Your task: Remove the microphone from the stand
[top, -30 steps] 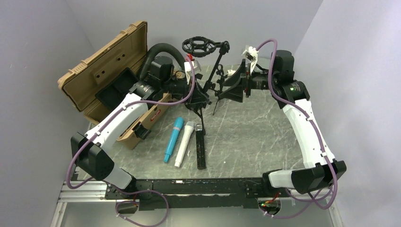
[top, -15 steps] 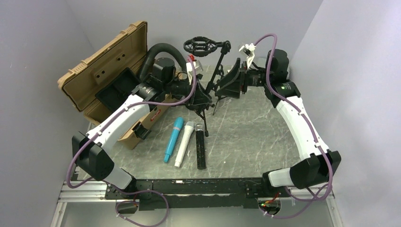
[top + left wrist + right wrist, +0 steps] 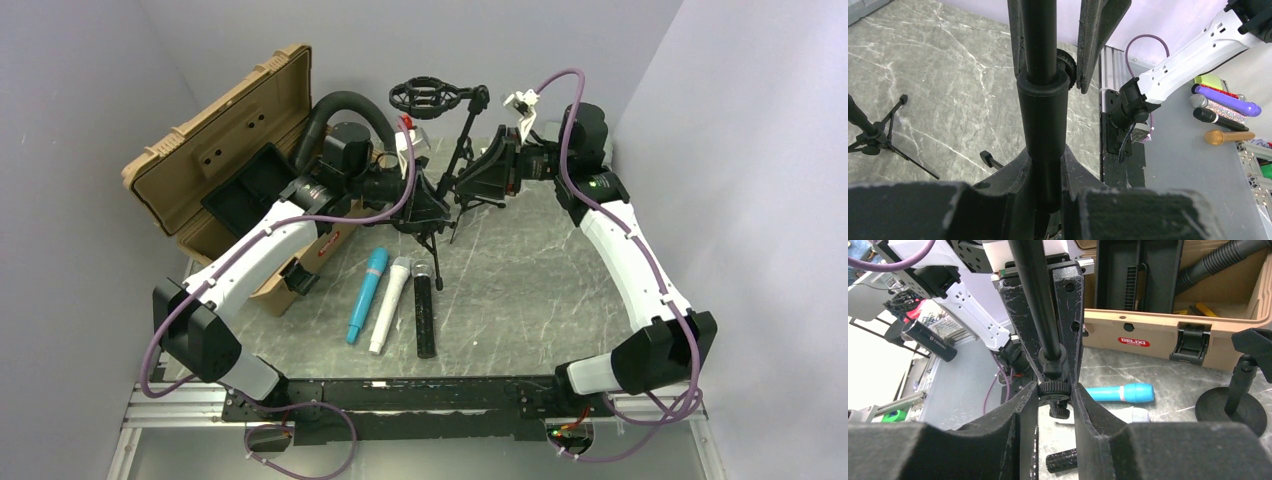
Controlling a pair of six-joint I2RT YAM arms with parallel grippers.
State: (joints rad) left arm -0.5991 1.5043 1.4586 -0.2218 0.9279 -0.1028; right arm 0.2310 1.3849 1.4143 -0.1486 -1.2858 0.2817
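A black microphone stand (image 3: 462, 135) stands at the back of the table, topped by a round shock-mount ring (image 3: 421, 97) that looks empty. My left gripper (image 3: 424, 207) is shut on the stand's thick black pole (image 3: 1042, 115), which fills the gap between its jaws (image 3: 1045, 172). My right gripper (image 3: 463, 186) is closing from both sides on the stand's small ribbed knob (image 3: 1054, 388). A blue microphone (image 3: 367, 293), a white microphone (image 3: 389, 304) and a black microphone (image 3: 425, 311) lie side by side on the table in front of the stand.
An open tan case (image 3: 235, 170) with a black hose (image 3: 345, 105) stands at the back left. A small tripod (image 3: 879, 136) stands on the marble top. A round-based stand (image 3: 1232, 407) is at the right of the right wrist view. Walls are close behind and to the right.
My right arm has turned a little at the stand, and its jaws are now closing on the knob. The left arm and the three microphones have not moved.
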